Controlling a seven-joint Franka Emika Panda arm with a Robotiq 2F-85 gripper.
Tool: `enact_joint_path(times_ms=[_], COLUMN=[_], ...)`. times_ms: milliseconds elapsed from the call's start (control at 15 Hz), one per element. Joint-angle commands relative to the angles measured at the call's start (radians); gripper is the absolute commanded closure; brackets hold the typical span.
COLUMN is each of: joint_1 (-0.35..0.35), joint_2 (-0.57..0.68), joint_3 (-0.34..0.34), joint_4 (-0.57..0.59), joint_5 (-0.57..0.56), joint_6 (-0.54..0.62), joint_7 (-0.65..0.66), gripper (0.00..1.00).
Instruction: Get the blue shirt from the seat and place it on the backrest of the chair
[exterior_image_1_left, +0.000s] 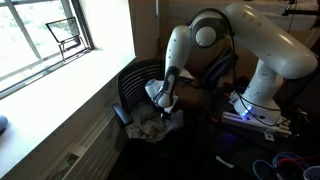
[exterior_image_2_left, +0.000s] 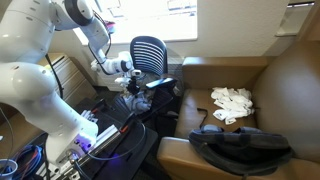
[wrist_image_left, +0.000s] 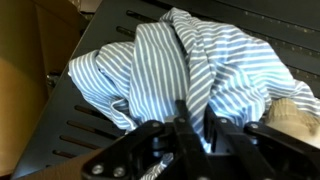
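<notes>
A crumpled shirt, striped pale blue and white, lies heaped on the black slotted seat of a small chair. Its rounded, ribbed backrest stands upright behind.

Fine grey-blue and white stripes are shown on the blue shirt. The seat and the claw are coloured black; the backrest is black with thin horizontal ribs. The armchair is upholstered in brown, the cloth bundle whitish-cream.
</notes>
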Motion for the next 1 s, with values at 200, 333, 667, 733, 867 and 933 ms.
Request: enact_joint_path(times_ms=[200, 333, 667, 733, 867, 933], joint_1=[-0.095, -0.086, -0.067, -0.087, -0.129, -0.135], joint_2=[-0.059, -0.200, -0.400, -0.446, -0.545, -0.599], joint_3=[0.067, 0.050, 0.030, 0.052, 0.101, 0.109], joint_4=[-0.030, -0.195, -0.417, -0.471, -0.576, -0.625], joint_5=[0.065, 0.088, 0.171, 0.203, 0.277, 0.297], joint_6=[-0.016, 0.141, 0.440, 0.498, 0.598, 0.600], joint_7=[-0.074, -0.035, 0.048, 0.047, 0.045, 0.040], gripper=[0.99, 0.99, 0.99, 0.99, 0.99, 0.99])
